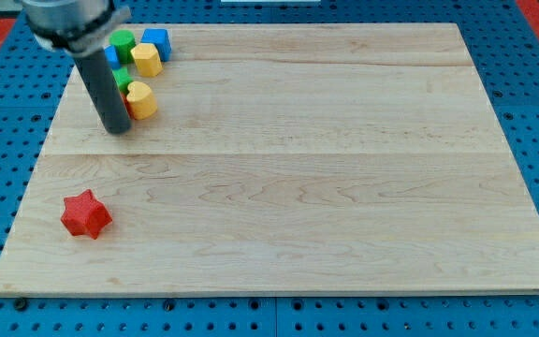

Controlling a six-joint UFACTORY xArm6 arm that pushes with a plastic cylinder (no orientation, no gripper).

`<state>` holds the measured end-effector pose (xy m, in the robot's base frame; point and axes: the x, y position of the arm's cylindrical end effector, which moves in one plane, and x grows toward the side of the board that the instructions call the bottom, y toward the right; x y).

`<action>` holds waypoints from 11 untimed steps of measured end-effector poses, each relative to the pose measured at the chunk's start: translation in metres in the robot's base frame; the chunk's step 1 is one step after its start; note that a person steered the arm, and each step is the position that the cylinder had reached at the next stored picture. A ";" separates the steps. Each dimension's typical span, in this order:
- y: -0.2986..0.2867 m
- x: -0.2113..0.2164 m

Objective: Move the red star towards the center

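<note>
The red star (85,214) lies on the wooden board (288,159) near the view's bottom left corner. My tip (117,129) is at the end of the dark rod, in the upper left of the board. It stands well above the red star in the view and apart from it. The tip is right next to a yellow block (141,100), on that block's lower left; whether they touch I cannot tell.
A cluster of blocks sits at the board's top left corner: a green block (122,42), a blue cube (156,41), a yellow hexagon block (147,59), another green block (123,78) and a blue block partly hidden behind the rod.
</note>
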<state>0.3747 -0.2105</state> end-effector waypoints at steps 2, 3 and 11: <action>-0.004 0.042; 0.027 0.054; -0.039 0.173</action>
<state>0.5474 -0.2494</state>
